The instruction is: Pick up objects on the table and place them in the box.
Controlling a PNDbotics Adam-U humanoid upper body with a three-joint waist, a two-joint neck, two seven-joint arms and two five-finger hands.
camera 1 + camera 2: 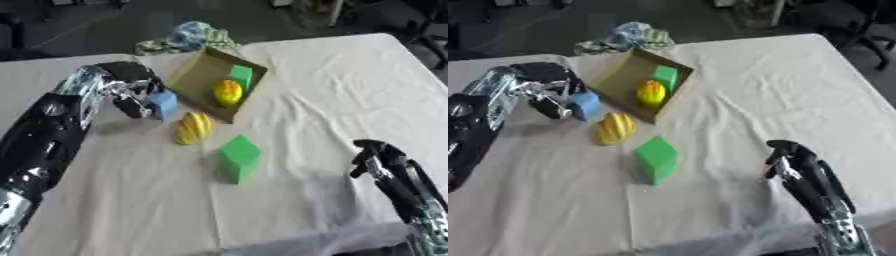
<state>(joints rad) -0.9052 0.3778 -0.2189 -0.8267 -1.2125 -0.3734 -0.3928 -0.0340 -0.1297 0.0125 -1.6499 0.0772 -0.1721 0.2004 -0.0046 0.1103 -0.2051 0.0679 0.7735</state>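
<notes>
A brown cardboard box point(194, 75) lies tipped on the white cloth, open side up, holding a yellow-orange fruit point(227, 92) and a green block point(241, 76). My left hand point(131, 92) is just left of the box, fingers curled round a light blue block point(163, 104). A yellow ridged fruit point(192, 128) lies on the cloth below the box. A larger green cube point(238, 159) stands a little nearer to me. My right hand point(374, 156) hovers over the cloth at the right with its fingers curled, holding nothing.
A crumpled blue-green cloth point(194, 36) lies at the table's far edge behind the box. The white tablecloth point(332, 90) is wrinkled to the right of the box. Dark floor and chair parts lie beyond the table.
</notes>
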